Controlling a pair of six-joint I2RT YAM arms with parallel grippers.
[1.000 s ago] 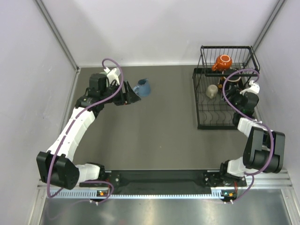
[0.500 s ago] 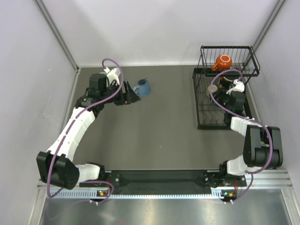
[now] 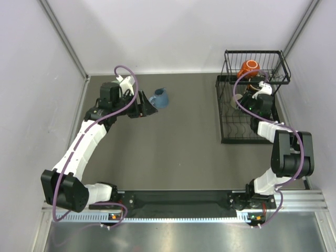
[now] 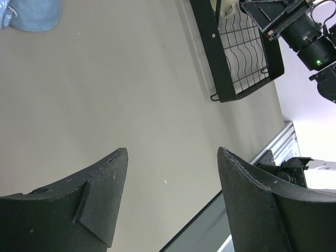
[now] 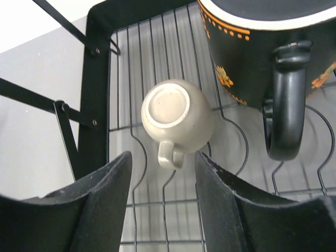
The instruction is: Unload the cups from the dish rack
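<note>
Cups are sitting in two places. Three are showing in the black wire two-tier dish rack (image 3: 239, 126) at the far right of the grey table (image 3: 184, 136). A blue glazed mug (image 3: 159, 98) is standing out on the table left of the middle, toward the back, well apart from the rack.

A small orange mug (image 3: 249, 69) is resting in the rack's raised basket section at the back. On the lower tier, a small beige ceramic mug (image 5: 176, 116) is lying with its round base facing the right wrist camera and its handle pointing toward the fingers. A black mug with an orange floral pattern (image 5: 252, 58) is sitting just beside it, its thick handle turned toward the same camera.

The right gripper (image 5: 163, 155) is hovering over the lower tier. Its jaws are standing apart, with one black finger showing on each side of the beige mug's handle. Whether either finger is touching the cup cannot be told.

The left gripper (image 4: 172, 152) is hanging over bare table just beside the blue mug, its jaws spread wide and holding nothing. In the left wrist view the blue mug is peeking in at the top corner, and the rack's near end is lying across the table beyond the fingertips.
</note>
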